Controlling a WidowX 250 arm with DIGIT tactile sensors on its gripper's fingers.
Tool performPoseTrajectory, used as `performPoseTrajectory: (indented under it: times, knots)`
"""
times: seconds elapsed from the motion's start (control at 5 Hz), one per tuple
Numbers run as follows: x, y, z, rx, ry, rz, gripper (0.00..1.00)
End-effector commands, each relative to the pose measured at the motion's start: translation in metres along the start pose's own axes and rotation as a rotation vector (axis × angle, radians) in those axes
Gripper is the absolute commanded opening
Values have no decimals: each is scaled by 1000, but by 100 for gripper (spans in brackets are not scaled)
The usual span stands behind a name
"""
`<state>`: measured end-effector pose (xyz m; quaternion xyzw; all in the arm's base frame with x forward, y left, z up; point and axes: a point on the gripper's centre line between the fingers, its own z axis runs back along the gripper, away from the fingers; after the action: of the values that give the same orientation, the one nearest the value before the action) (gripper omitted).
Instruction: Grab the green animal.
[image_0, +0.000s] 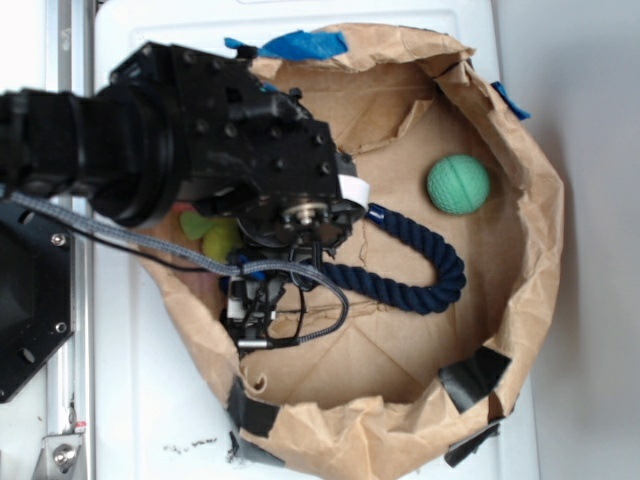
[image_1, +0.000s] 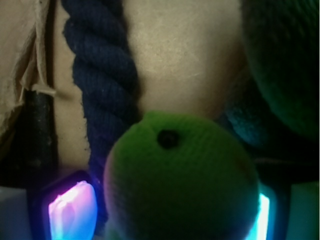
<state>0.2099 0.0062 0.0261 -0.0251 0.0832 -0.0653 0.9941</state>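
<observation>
- The paper bag (image_0: 520, 260), cut low and open like a basin, takes most of the white table (image_0: 140, 400); everything I work with lies inside it.
- My arm (image_0: 180, 150) comes in from the left and covers the left side of the bag, so from the exterior view I see almost nothing under it.
- The dark blue rope (image_0: 420, 285) curves across the middle of the floor, and in the wrist view it runs just beside the left finger. I think a pad could catch it when I lift.
- The teal ball (image_0: 459, 185) lies well apart at the right, no danger.
- The green animal (image_1: 180, 180) sits between the two lit pads (image_1: 72, 210) and fills the gap; only a bit of it shows beside the arm from outside.
- The gripper (image_1: 167, 215) looks pressed against the toy on both sides, pinching it. The plush is soft and round, so it may squeeze out if the hold is shallow.
</observation>
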Motion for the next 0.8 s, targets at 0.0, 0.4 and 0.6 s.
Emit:
performPoseTrajectory:
  times: [0.0,0.4,0.6]
  knots:
    - [3,2,4,9,-29,3,0]
    - [4,1,26,5,-41,-9,0]
    - [10,-10,77,45,-78,3,0]
